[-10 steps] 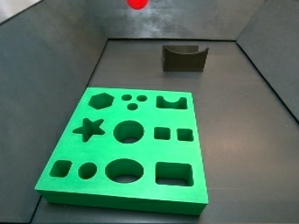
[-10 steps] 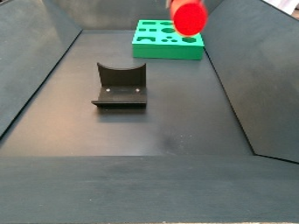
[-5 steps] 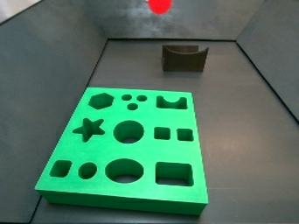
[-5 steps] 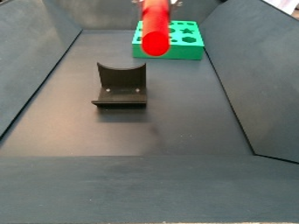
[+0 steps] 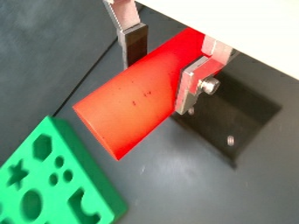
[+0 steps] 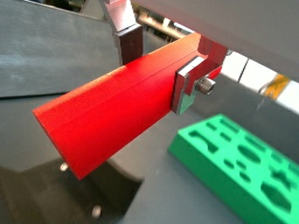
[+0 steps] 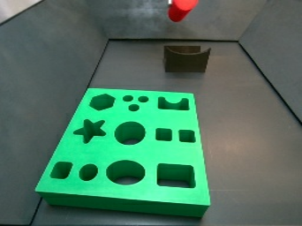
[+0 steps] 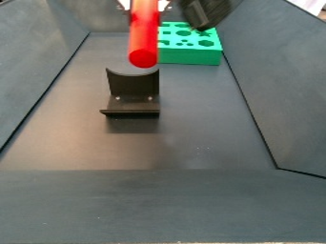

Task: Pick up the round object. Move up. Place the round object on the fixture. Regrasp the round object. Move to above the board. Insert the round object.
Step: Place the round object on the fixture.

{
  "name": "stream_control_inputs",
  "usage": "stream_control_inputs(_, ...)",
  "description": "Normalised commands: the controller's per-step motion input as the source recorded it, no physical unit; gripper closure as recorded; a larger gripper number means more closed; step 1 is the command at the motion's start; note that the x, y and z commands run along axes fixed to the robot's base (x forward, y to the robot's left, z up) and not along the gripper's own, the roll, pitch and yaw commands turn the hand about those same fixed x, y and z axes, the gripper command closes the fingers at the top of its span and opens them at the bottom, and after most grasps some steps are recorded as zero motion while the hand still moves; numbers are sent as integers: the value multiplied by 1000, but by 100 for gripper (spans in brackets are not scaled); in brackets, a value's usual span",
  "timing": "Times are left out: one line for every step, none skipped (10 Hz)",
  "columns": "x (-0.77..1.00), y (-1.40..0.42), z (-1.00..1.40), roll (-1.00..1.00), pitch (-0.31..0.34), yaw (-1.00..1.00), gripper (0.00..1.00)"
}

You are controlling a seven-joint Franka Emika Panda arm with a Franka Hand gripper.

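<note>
Jaws: the gripper point(image 5: 162, 61) has its two silver plates clamped on the round object point(image 5: 138, 94), one dark pad on each side of the red cylinder near one end, as both wrist views show.
Held piece: the round object point(image 6: 117, 107) runs out from between the jaws with most of its length free; in a side view point(image 8: 143, 30) it hangs in the air, well clear of the floor.
Below the jaws: the fixture point(image 8: 132, 92), dark, with its curved notch facing up; the peg's lower end point(image 8: 143, 57) is still well above that notch and I judge the two not yet touching.
Beyond the jaws: the board point(image 8: 184, 44), green with its cut-outs, lies well apart from the fixture point(image 7: 186, 57) on the far side of the peg.
Step in hand: carrying the peg to the fixture, by my reading; pick-up and lift look done.
Next move calls for: lowering until the cylinder rests in the notch, lined up with the curve, before the jaws release for the regrasp.
</note>
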Motion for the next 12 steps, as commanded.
stream_control_inputs(416,35,-8,-277,44,-121,100)
stream_control_inputs(272,18,4,-166,29,-110,100)
stream_control_inputs(155,124,-1000,-1000,235,-5,100)
stream_control_inputs(122,129,-1000,-990,234,1,100)
stream_control_inputs(140,136,-1000,-829,205,-85,100)
stream_control_inputs(147,132,-1000,-660,197,-125,100)
stream_control_inputs(158,138,-1000,-412,159,-162,100)
stream_control_inputs(165,131,-1000,-279,116,-179,100)
stream_control_inputs(165,131,-1000,-211,97,-189,100)
stream_control_inputs(153,115,-796,-122,74,-190,100)
stream_control_inputs(126,88,-606,-72,67,-183,100)
stream_control_inputs(88,81,-610,-26,28,-160,100)
